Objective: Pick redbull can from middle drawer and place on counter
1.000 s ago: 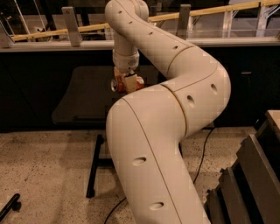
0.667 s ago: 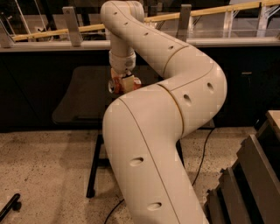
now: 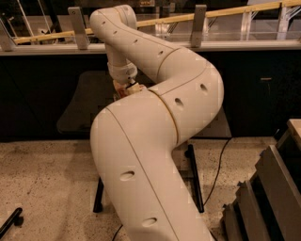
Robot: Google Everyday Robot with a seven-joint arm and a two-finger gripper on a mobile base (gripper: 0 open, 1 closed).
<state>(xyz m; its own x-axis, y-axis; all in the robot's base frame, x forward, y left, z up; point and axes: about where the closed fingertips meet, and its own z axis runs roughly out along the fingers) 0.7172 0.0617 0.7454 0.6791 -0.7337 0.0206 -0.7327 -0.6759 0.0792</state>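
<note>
My gripper (image 3: 126,89) is at the end of the white arm (image 3: 155,141), which fills the middle of the camera view. It hangs just above the dark tabletop (image 3: 87,106). A small red-orange patch of the redbull can (image 3: 122,91) shows in the gripper, which is shut on it. The arm's big elbow hides most of the can and the gripper. Grey drawer fronts are in view at the lower right.
A long counter ledge (image 3: 244,44) with a wooden rail (image 3: 225,13) and grey posts runs along the back. A black cable (image 3: 218,164) lies on the speckled floor. Grey stepped drawer fronts stand at the lower right. A black bar (image 3: 10,223) lies at the lower left.
The arm's upper part and the gripper have shifted a little to the left, and the red-orange can has moved with the gripper.
</note>
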